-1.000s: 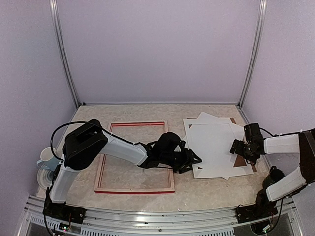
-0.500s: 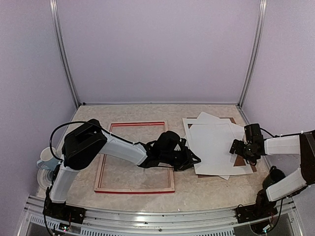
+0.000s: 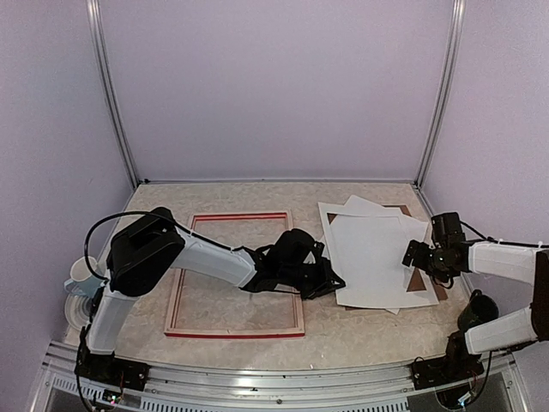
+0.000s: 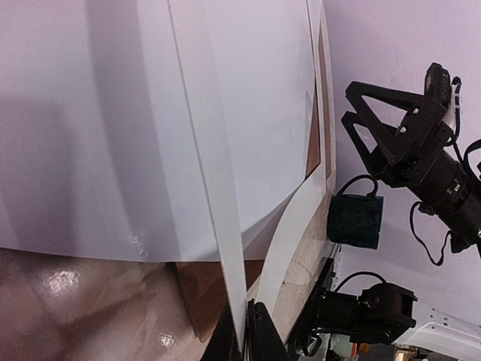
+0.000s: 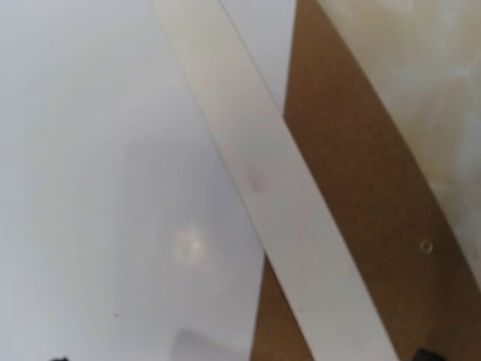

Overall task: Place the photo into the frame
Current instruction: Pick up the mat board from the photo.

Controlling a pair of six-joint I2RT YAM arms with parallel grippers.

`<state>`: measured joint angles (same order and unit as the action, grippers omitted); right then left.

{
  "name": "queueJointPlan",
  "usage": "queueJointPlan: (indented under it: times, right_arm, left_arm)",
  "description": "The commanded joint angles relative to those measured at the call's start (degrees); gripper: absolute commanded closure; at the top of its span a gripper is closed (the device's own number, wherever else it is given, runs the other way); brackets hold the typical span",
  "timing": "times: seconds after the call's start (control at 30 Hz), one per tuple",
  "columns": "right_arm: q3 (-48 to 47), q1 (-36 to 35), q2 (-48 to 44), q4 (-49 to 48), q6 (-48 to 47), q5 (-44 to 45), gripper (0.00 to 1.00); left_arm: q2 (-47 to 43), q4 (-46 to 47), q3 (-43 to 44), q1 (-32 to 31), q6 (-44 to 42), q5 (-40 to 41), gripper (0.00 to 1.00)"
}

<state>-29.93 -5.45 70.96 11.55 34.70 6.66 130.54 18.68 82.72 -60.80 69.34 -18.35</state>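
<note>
The frame (image 3: 238, 333) lies flat left of centre, a red-edged rectangle, with my left arm across its right side. A stack of sheets lies to its right. The photo (image 3: 377, 257) shows there as plain white paper (image 4: 90, 150) (image 5: 113, 188). A cream strip, the border of the white mat sheet (image 4: 214, 188) (image 5: 301, 226), crosses over it. My left gripper (image 3: 337, 281) (image 4: 246, 320) is shut on that strip at the stack's near left corner. The right gripper (image 3: 420, 257) (image 5: 240, 357) hovers open over the stack's right edge, holding nothing.
A brown backing panel (image 3: 418, 281) (image 4: 203, 289) (image 5: 361, 150) lies under the sheets. A dark mug (image 3: 476, 305) (image 4: 355, 219) stands at the near right, beside the right arm. A pale cup (image 3: 81, 275) sits at the left edge.
My left gripper's jaws have closed on the mat strip and the sheets have slid a little to the left. The right gripper has shifted slightly right.
</note>
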Motion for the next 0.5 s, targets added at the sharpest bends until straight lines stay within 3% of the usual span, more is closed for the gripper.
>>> queueJointPlan:
  times: [0.0,0.47]
  right_arm:
    - [-3.02,0.35,-2.92,3.56,-1.29,0.38,0.01]
    - [-5.14,0.36,-5.57,5.24,-2.18,-0.26,0.01]
  left_arm:
    - [-4.64,-1.78,0.45,0.26,-3.82,2.10,0.96]
    - [-13.78,-6.85,-5.79,1.56,-7.64,4.42,0.99]
